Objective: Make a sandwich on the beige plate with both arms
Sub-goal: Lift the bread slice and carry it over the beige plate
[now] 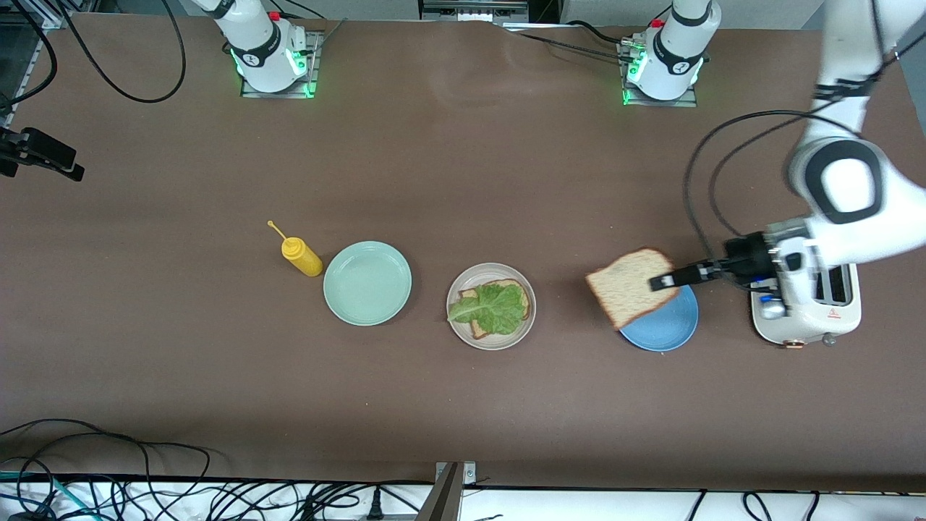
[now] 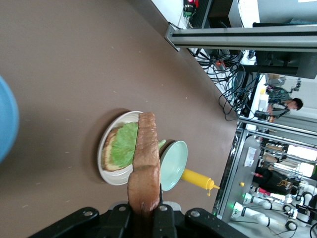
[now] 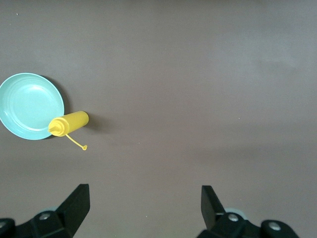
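Note:
The beige plate [image 1: 506, 341] sits mid-table with one bread slice [image 1: 518, 286] on it and a green lettuce leaf [image 1: 493, 307] on top. My left gripper [image 1: 662, 282] is shut on a second bread slice [image 1: 628, 291], held tilted in the air over the blue plate [image 1: 665, 329]. The left wrist view shows that slice edge-on [image 2: 146, 163] between the fingers of the left gripper [image 2: 146, 215], with the beige plate [image 2: 106, 173] and lettuce [image 2: 124, 144] ahead. My right gripper [image 3: 145, 203] is open and empty, high over bare table, and is at the far left edge of the front view.
A mint-green plate [image 1: 367, 282] and a yellow mustard bottle [image 1: 300, 255] stand toward the right arm's end of the table. A white toaster [image 1: 832, 307] stands under the left arm beside the blue plate. Cables hang along the table's near edge.

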